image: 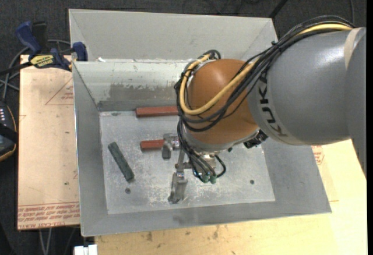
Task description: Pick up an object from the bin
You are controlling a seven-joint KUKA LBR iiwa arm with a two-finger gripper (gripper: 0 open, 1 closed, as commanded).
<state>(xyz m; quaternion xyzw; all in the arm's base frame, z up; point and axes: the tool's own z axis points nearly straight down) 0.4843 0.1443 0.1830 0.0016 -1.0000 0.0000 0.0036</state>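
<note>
My gripper hangs low over the middle of the bin floor, under the orange dome. It is open: one metal finger stands near the front and the other farther back, with nothing between them. A short red-brown bar lies just left of the rear finger, its right end at or against it. A longer red-brown bar lies by the back wall. A dark grey bar lies slanted on the left part of the floor, well apart from the gripper.
The arm and its orange dome with looped cables cover the right half of the bin. Bare floor shows along the front and at the left between the grey bar and the wall.
</note>
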